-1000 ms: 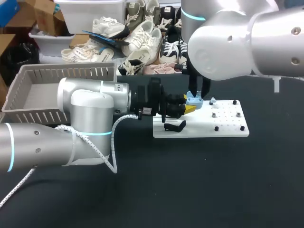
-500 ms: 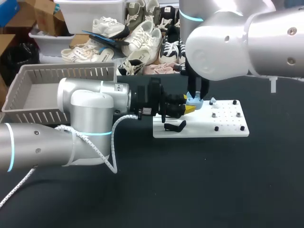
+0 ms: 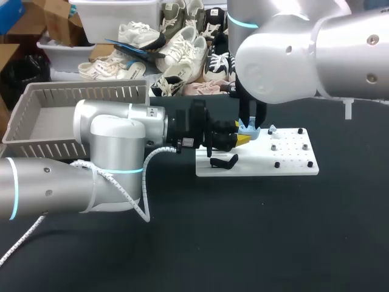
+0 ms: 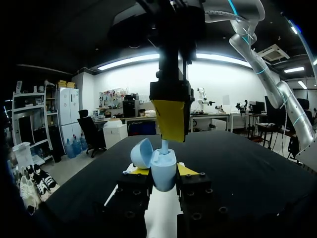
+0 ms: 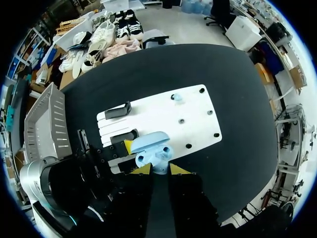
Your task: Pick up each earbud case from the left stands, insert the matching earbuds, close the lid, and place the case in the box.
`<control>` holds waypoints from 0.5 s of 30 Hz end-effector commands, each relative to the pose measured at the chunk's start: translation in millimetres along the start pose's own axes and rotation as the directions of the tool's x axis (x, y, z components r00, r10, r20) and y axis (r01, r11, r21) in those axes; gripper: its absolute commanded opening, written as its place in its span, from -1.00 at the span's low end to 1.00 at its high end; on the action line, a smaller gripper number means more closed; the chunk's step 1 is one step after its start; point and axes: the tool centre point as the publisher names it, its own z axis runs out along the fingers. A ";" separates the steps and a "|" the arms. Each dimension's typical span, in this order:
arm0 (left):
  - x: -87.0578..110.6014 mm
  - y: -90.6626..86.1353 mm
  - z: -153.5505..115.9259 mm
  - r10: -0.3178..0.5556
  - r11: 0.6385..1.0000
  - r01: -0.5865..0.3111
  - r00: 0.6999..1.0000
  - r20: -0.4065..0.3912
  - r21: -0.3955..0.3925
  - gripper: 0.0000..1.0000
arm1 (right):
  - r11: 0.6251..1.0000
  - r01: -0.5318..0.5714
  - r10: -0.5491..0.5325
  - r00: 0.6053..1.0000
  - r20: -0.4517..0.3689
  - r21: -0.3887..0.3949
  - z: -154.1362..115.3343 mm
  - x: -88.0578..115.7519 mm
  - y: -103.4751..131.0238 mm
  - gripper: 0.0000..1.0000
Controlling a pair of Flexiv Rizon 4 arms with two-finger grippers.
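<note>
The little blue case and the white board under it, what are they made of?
Case: probably hard plastic, pale blue, smooth with a soft sheen; its rounded shell and lid look moulded in one even colour. Board: plastic or painted sheet, I cannot tell which; flat, matt white, thin and even, with small black pegs on it.

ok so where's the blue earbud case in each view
head view: case at the white board's left end, in the left hand.
left wrist view: case between its own fingers, lid open.
right wrist view: case just ahead of the right hand, over the board.
shared landmark: the white board.
</note>
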 end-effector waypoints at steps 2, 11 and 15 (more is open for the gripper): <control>0.6 -0.1 -0.4 0.001 1.000 -0.001 1.000 0.003 0.000 -1.00 | 1.000 -0.006 0.006 1.000 0.001 0.002 0.1 2.3 -2.2 -1.00; 0.6 -0.1 -0.4 0.001 1.000 -0.001 1.000 0.003 0.000 -1.00 | 1.000 -0.014 0.014 1.000 0.000 0.001 -0.3 2.4 -3.9 -1.00; 0.6 -0.1 -0.4 0.001 1.000 -0.001 1.000 0.003 0.000 -1.00 | 1.000 -0.019 0.019 1.000 0.001 0.002 -0.8 2.3 -5.9 -1.00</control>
